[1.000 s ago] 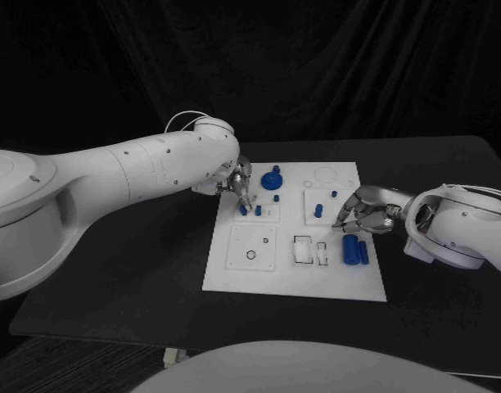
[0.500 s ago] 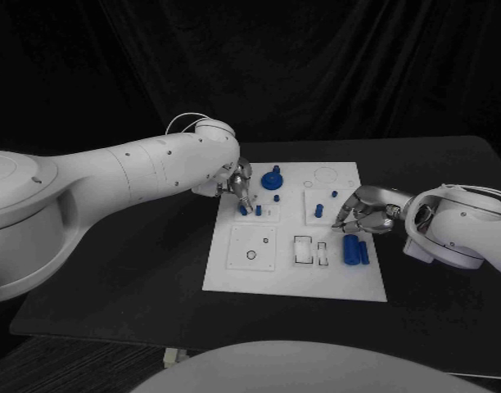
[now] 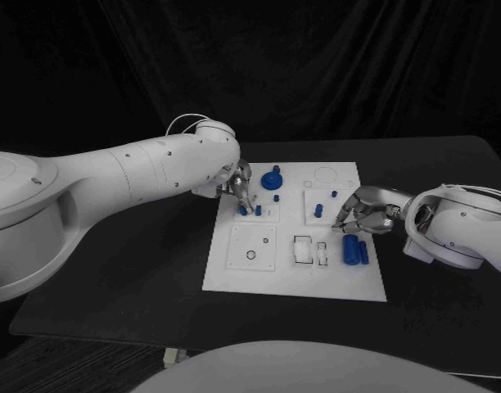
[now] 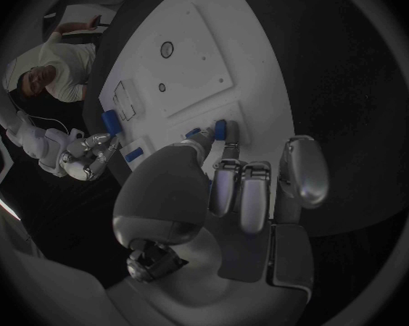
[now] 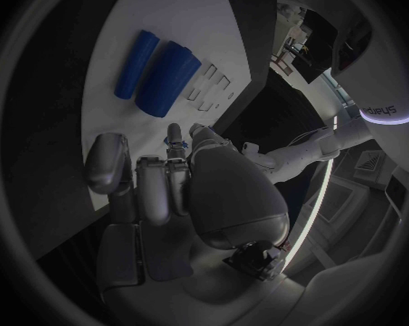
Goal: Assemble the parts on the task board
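Two hands over one task board (image 3: 277, 274), left hand (image 3: 237, 185) fingers pinching a blue peg (image 3: 244, 210), right hand (image 3: 367, 216) fingers curled, grip unclear.

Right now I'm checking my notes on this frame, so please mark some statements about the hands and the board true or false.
1. The left hand is over the far left part of the task board. True.
2. Two blue cylinders lie side by side near the board's right edge. True.
3. The right hand rests off the board on the bare table. False: it is over the board's right side.
4. The blue cylinders are stacked on top of each other. False: they lie next to each other.
5. The board lies on a black table. True.
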Motion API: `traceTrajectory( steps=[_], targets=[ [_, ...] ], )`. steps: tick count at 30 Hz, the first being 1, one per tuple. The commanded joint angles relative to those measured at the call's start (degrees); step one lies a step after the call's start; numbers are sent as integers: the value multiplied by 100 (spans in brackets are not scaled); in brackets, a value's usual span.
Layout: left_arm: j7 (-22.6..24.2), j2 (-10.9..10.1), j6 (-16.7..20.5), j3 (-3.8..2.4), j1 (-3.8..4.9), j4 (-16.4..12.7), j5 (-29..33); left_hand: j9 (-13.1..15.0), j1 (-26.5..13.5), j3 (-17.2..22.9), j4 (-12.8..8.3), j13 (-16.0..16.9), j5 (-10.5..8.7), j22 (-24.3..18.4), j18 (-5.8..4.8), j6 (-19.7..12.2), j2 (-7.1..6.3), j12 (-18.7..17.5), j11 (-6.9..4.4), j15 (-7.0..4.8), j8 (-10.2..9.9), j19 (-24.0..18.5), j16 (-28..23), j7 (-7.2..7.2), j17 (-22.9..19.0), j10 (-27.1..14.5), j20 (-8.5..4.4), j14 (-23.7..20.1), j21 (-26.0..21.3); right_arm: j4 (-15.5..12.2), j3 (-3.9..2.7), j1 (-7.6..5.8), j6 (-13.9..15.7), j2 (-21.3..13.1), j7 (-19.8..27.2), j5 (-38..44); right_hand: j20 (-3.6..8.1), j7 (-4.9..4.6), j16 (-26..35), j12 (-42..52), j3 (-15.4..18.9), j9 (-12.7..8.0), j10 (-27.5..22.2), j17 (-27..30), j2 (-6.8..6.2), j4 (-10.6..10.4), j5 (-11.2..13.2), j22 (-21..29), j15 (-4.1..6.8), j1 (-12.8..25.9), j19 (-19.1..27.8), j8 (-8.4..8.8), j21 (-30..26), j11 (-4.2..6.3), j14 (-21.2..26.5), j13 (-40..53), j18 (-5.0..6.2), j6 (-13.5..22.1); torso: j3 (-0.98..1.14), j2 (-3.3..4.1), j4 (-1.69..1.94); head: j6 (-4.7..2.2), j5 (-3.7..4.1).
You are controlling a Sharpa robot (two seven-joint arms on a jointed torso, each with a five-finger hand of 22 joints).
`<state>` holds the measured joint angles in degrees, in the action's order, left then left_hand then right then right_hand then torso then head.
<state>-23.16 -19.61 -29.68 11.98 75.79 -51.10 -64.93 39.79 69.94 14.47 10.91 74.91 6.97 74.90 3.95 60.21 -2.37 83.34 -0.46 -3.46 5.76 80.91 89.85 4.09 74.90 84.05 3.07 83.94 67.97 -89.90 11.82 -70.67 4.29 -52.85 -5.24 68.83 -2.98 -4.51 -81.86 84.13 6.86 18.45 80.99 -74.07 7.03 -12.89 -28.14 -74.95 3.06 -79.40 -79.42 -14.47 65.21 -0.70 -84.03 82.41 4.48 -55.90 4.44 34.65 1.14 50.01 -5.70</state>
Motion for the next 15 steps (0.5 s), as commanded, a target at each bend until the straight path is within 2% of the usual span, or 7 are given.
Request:
traceTrajectory(
  steps=[1,5,15],
  targets=[
    [-96,-2,-90,5,-24,-31,38,-23,-67,-36,0,1020,46,922,45,-37,3,-29,42,47,-33,-35,15,7,1510,98,23,606,-33,-5,-3,17,-53,-1,-55,7,-3,-13,38,-174,-33,-5,2,5,185,-8,-27,-762,30,-257,40,33,-35,52,-101,-789,93,28,-1,2,1,-1,-5],
    [-152,-24,-107,5,-24,-49,38,-28,-108,-73,10,1014,130,917,48,-91,5,-38,63,62,-56,-45,15,31,1510,88,36,606,-54,-4,-3,19,-58,0,-55,7,-3,-13,38,-174,-33,-5,2,5,185,-8,-27,-762,30,-257,40,33,-35,52,-101,-789,93,28,0,1,1,-1,-12],
    [-226,-70,-96,5,-24,-91,38,76,-199,-156,30,1008,148,913,52,-62,6,-48,66,73,22,-52,15,23,1510,79,52,606,-70,-1,-3,26,-74,2,-57,7,-4,-15,42,-177,-41,-5,-1,10,180,-8,-26,-761,30,-257,39,34,-41,51,-100,-793,93,32,0,1,2,-1,-8]
  ],
)
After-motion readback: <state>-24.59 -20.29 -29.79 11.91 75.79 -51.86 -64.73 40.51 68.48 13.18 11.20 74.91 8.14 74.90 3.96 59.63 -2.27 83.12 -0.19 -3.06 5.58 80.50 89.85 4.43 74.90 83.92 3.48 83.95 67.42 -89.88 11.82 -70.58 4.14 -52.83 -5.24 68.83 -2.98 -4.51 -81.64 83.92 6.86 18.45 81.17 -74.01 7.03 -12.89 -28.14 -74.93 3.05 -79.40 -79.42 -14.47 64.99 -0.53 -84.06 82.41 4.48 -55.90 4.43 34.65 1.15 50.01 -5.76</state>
